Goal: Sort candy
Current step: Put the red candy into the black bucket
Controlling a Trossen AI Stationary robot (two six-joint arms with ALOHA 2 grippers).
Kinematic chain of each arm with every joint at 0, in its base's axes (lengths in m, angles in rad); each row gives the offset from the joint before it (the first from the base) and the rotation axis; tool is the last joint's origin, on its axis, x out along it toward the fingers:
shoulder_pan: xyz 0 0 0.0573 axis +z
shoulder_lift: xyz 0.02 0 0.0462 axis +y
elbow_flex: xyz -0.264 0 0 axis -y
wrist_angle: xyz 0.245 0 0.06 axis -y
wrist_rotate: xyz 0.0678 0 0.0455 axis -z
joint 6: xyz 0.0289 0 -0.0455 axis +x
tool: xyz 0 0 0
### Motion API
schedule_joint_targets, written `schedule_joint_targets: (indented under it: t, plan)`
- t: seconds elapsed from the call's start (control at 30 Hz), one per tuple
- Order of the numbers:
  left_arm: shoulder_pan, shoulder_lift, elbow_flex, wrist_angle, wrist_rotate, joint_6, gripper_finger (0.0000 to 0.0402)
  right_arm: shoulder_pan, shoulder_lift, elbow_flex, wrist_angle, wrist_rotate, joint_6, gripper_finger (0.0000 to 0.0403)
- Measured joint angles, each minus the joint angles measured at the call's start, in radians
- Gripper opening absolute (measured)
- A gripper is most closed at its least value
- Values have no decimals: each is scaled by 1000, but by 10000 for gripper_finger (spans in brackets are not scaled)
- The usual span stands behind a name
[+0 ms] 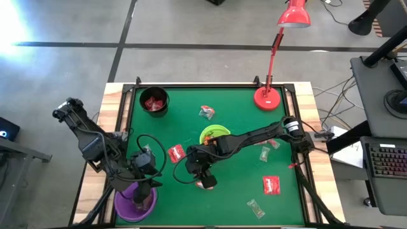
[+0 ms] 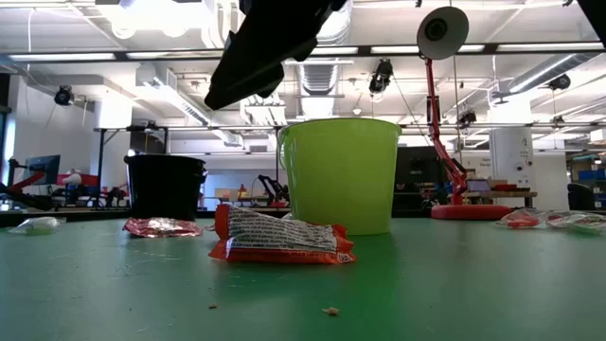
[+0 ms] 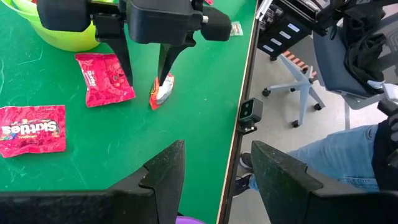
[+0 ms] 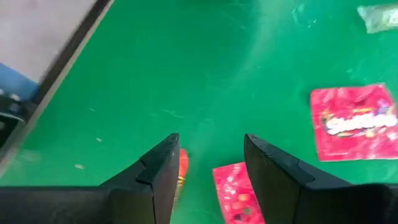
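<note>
My right gripper (image 1: 203,177) hangs open over the middle of the green table, well above it in the low view (image 2: 270,47). Below it lie an orange-red wrapped candy (image 3: 161,91) and a flat red packet (image 3: 104,78). In the right wrist view the packet (image 4: 233,193) shows between the fingers and the orange-red candy (image 4: 181,171) just inside one finger. Another red packet (image 1: 176,152) lies flat to the left. My left gripper (image 3: 211,180) stands open and empty over the purple bowl (image 1: 135,205).
The lime-green bowl (image 1: 215,135) stands just beyond my right gripper. The black bowl (image 1: 154,100) at the far left holds red candy. A red packet (image 1: 271,184) and clear wrappers (image 1: 255,207) (image 1: 265,152) (image 1: 206,112) lie scattered. A red lamp (image 1: 268,97) stands far right. A seated person's leg (image 3: 323,155) shows off the table.
</note>
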Motion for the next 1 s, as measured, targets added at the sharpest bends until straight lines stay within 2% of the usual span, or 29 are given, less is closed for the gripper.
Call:
schedule_joint_targets:
  t: [0.4, 0.77, 1.0]
  plan:
    - [0, 0, 0, -8, -2, 0, 168, -11, 4, 0, 1, 17, -93, 178]
    - [2, 0, 0, -10, -3, -1, 168, 4, 118, 33, -20, 21, -185, 178]
    - [2, 0, 0, -8, -3, -3, 167, 2, 142, 51, -69, 31, -242, 178]
